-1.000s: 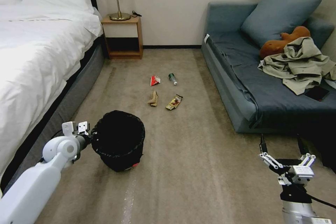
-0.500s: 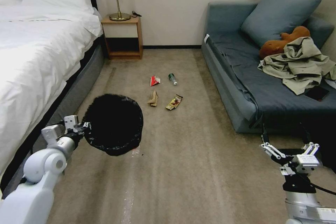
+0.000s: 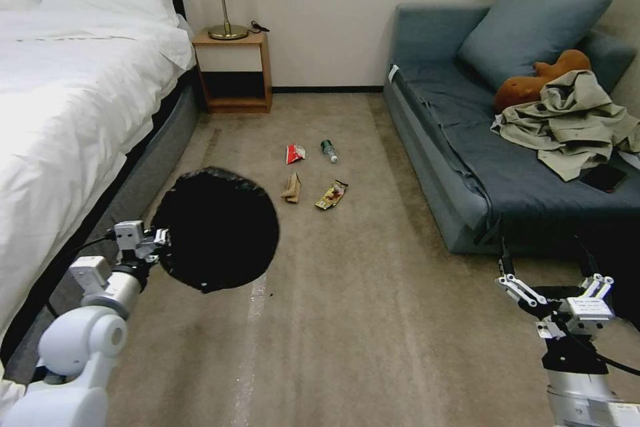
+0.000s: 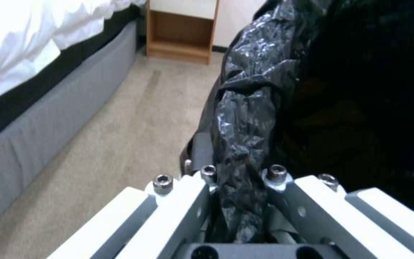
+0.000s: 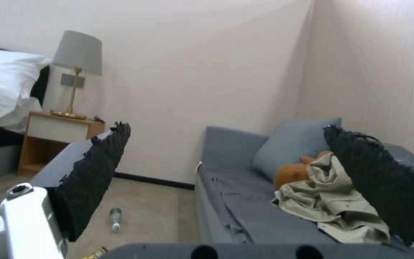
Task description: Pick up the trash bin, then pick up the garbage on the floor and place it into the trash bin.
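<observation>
Pinched tight on the black bag at the rim of the bin (image 3: 217, 230), the left gripper (image 3: 159, 240) holds the bin up off the carpet (image 3: 373, 320); the right gripper (image 3: 557, 283) has its jaws spread wide with nothing between them.

From the head view, the bin hangs beside the bed (image 3: 60, 120), on the left, and its dark mouth is tilted toward me. In the left wrist view, crinkly black bag (image 4: 245, 144) runs between the two white fingers (image 4: 188, 201). Four bits of garbage lie on the carpet past the bin, close together: a red wrapper (image 3: 295, 153), a bottle (image 3: 329, 149), a tan paper (image 3: 292, 187) and a yellow wrapper (image 3: 331, 195). The right gripper hangs low by the sofa (image 3: 467, 147), well apart from the garbage.
</observation>
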You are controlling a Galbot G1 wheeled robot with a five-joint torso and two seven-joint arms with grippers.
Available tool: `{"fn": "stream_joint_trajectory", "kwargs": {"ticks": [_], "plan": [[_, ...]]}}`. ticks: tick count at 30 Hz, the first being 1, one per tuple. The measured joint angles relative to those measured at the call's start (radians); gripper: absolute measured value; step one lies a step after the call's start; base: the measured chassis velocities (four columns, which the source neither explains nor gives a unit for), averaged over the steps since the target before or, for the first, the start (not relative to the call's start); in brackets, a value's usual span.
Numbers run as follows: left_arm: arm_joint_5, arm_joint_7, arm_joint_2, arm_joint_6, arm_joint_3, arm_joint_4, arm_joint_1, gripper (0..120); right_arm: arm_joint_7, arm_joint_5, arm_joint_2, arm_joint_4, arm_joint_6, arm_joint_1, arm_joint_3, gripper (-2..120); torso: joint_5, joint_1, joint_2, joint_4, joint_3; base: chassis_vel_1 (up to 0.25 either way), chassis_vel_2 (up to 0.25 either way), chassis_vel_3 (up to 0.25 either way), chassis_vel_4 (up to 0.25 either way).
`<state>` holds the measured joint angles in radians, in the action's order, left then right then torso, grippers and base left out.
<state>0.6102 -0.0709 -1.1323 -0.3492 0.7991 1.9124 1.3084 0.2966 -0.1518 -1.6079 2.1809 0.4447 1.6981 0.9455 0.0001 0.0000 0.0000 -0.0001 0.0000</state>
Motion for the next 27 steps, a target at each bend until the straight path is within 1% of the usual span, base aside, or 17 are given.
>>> {"fn": "stream_joint_trajectory", "kwargs": {"ticks": [5,8,9,11,18,27], "plan": [[0.004,0.003,-0.009,-0.014,0.000,0.000,0.017,2,0.001,0.011,0.000,-0.006,0.001,0.000,-0.002,100,-0.0001,0.000,0.000,0.0001,0.000,0.000,0.000,0.000,0.000],[-0.019,-0.001,-0.029,-0.015,0.001,-0.005,0.038,2,0.002,0.018,0.000,-0.011,0.001,0.000,-0.003,100,-0.0001,0.000,0.000,0.0000,0.000,0.000,0.000,0.000,0.000],[-0.019,-0.001,-0.029,-0.015,0.001,-0.005,0.038,2,0.002,0.018,0.000,-0.011,0.001,0.000,-0.003,100,-0.0001,0.000,0.000,0.0000,0.000,0.000,0.000,0.000,0.000],[-0.031,-0.006,-0.041,-0.018,0.009,-0.011,0.047,2,0.003,0.020,-0.001,-0.013,-0.003,0.001,-0.003,100,-0.0003,0.000,0.000,0.0001,0.000,0.000,0.000,0.000,0.000],[-0.043,-0.004,-0.041,-0.029,0.027,-0.021,0.056,2,0.009,0.032,-0.001,-0.024,-0.005,0.001,-0.007,100,0.0000,0.000,0.000,0.0001,0.000,0.000,0.000,0.000,0.000],[-0.051,-0.007,-0.050,-0.020,0.027,-0.017,0.069,2,0.015,0.042,0.000,-0.028,-0.020,0.006,-0.012,100,-0.0001,0.000,0.000,0.0000,0.000,0.000,0.000,0.000,0.000]]}}
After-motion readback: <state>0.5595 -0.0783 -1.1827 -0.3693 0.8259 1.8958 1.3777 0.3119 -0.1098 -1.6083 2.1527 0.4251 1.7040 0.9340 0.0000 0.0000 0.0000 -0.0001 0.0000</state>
